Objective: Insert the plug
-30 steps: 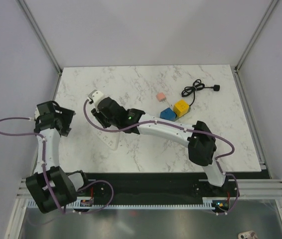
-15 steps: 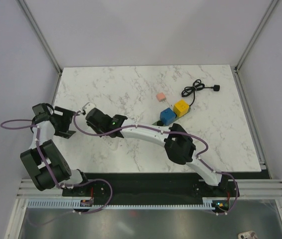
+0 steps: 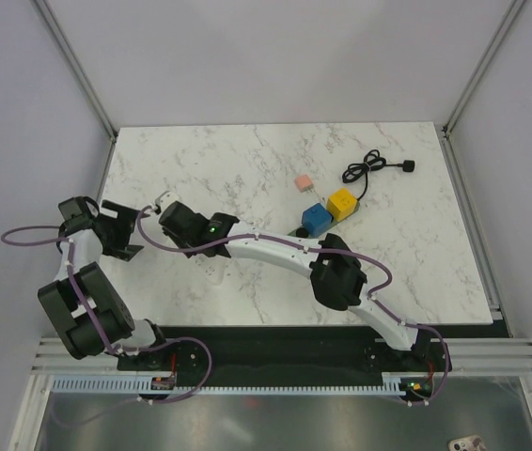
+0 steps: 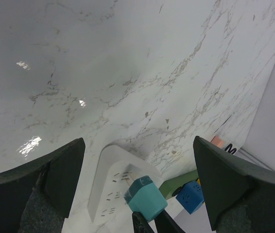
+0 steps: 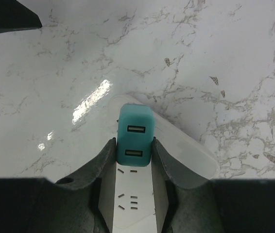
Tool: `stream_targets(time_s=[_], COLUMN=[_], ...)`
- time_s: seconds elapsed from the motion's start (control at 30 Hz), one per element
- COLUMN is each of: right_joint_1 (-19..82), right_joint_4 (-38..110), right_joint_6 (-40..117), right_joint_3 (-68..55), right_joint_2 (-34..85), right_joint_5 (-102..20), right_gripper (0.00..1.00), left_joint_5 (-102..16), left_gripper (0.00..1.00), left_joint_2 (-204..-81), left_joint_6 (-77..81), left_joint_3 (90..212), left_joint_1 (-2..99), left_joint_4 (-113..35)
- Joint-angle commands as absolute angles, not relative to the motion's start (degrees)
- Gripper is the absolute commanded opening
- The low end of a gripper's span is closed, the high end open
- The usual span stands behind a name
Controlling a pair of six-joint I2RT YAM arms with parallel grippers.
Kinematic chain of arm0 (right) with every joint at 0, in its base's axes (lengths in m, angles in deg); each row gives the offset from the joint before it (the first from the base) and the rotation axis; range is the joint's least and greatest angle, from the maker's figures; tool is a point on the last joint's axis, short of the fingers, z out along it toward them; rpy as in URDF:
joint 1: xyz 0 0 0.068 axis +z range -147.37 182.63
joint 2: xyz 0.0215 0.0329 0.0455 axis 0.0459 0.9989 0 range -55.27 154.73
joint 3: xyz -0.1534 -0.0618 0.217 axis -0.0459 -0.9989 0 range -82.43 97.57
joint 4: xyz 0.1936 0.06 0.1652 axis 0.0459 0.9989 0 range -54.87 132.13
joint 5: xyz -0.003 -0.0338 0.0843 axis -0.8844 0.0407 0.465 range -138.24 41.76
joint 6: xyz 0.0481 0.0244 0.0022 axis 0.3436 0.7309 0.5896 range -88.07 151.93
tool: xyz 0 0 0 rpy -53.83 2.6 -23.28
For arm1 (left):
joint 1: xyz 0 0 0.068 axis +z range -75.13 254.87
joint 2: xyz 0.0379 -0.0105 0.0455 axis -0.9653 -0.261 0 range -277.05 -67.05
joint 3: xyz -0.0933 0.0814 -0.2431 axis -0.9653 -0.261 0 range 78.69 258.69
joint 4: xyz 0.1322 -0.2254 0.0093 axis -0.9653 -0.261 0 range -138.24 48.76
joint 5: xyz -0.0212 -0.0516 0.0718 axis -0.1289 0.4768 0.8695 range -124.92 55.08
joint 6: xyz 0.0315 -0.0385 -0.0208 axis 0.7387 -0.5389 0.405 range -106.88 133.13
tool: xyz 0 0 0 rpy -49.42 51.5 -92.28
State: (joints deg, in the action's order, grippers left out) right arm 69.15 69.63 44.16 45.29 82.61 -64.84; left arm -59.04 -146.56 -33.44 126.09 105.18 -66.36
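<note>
2 dark fingers (image 5: 107,155) of the right gripper (image 5: 134,145) are drawn in narrow on a teal plug (image 5: 135,131), pinching it by its 2 sides. The plug's end face, with 2 small slots, points back at the wrist camera. It stands over the socket face of a white power strip (image 5: 183,155), and bare sockets show just on the camera's side of it. The plug's body hides the join, so I cannot tell whether the pins are seated in the strip. From above, the right arm stretches from its base at the near right across to the left half of the marble table (image 3: 247,150). Only a short piece of the strip shows past the arm on the near side, and the plug itself is hidden there. The left gripper (image 4: 138,141) is spread wide with nothing between its fingers (image 4: 45,179). It sits just left of the right gripper, apart from it, and its camera looks across at the strip and the tilted plug. Further right, near the middle of the table, a blue cube (image 3: 318,217) and a yellow cube (image 3: 342,203) stand side by side, with a pink cube (image 3: 304,181) just beyond them. 1 black cable (image 3: 367,169) lies coiled toward the far right.
</note>
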Motion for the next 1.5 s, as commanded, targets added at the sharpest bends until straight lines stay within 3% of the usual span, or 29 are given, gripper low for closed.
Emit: stream_targets(time_s=[0.0, 0.97, 1.47], right_joint_1=[69.3, 69.2, 67.9], right_joint_4=[70.6, 74.5, 76.8], right_joint_6=[43.8, 43.8, 42.4], right_joint_3=[49.6, 50.5, 50.5], right_joint_2=[82.5, 87.3, 83.8], right_joint_5=[-65.5, -64.3, -63.3], right_gripper=[0.00, 0.00, 0.00], left_joint_5=[-58.6, -58.5, -58.1], left_gripper=[0.99, 0.99, 1.00], left_joint_2=[-146.8, -148.0, -147.7], left_joint_6=[-32.4, -32.0, -32.1], left_joint_3=[126.1, 126.6, 126.2], left_joint_1=[106.2, 107.3, 107.9], left_joint_4=[-65.8, -66.9, -66.8])
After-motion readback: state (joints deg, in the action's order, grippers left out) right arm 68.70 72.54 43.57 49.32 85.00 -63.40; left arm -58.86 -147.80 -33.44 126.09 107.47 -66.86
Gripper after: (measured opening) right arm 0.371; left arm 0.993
